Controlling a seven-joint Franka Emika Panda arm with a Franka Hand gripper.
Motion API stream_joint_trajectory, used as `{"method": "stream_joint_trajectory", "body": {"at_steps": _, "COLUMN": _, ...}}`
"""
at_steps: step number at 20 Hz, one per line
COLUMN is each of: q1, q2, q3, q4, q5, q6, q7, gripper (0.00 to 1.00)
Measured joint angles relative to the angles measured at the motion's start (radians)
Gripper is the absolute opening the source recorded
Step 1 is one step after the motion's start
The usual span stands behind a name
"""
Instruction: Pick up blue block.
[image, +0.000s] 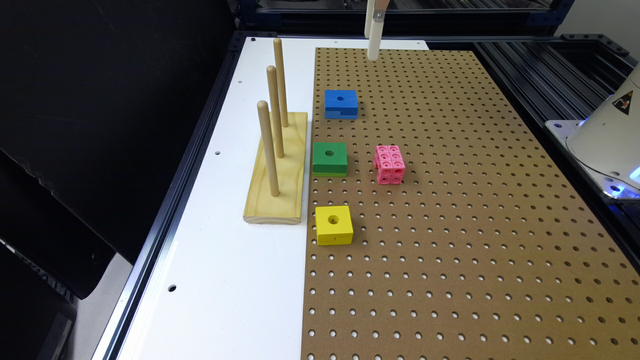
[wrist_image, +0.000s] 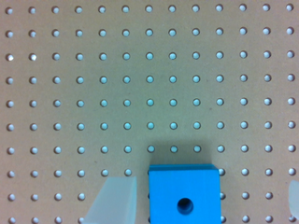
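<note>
Blue block (image: 341, 103) flat on the brown pegboard (image: 450, 225), nearest the far end in a row of three same-sized blocks, just beside the board's edge on the exterior view's left. Round hole in its top face; notch along its lower edge plain in the exterior view, not to be made out in the wrist view. Seen again from above in the wrist view (wrist_image: 183, 195), cut off by the frame's edge. Untouched, nothing gripping it.

Pincer (image: 373, 35) hanging well above the board, beyond the block's far side, only its pale lower part inside the exterior frame. Open: in the wrist view one translucent finger (wrist_image: 114, 200) to one side of the block and a sliver of the other at the opposite frame edge, both blurred, apart from the block.

Green block (image: 330, 159) next in the row, then yellow block (image: 333, 225). Pink studded cube (image: 389, 164) near the green one. Wooden stand with three upright pegs (image: 276, 165) on the white counter (image: 225, 280), alongside the row.
</note>
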Motion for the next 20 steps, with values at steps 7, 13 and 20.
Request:
{"method": "stream_joint_trajectory", "body": {"at_steps": 7, "q1": 0.0, "q2": 0.061, "q3": 0.001, "q4": -0.009, "q5": 0.0, "q6": 0.061, "q7": 0.0, "gripper": 1.0}}
{"method": "stream_joint_trajectory", "body": {"at_steps": 13, "q1": 0.0, "q2": 0.094, "q3": 0.02, "q4": 0.001, "q5": 0.0005, "q6": 0.1, "q7": 0.003, "gripper": 1.0}}
{"method": "stream_joint_trajectory", "body": {"at_steps": 20, "q1": 0.0, "q2": 0.094, "q3": 0.031, "q4": 0.014, "q5": 0.0008, "q6": 0.1, "q7": 0.004, "gripper": 1.0}}
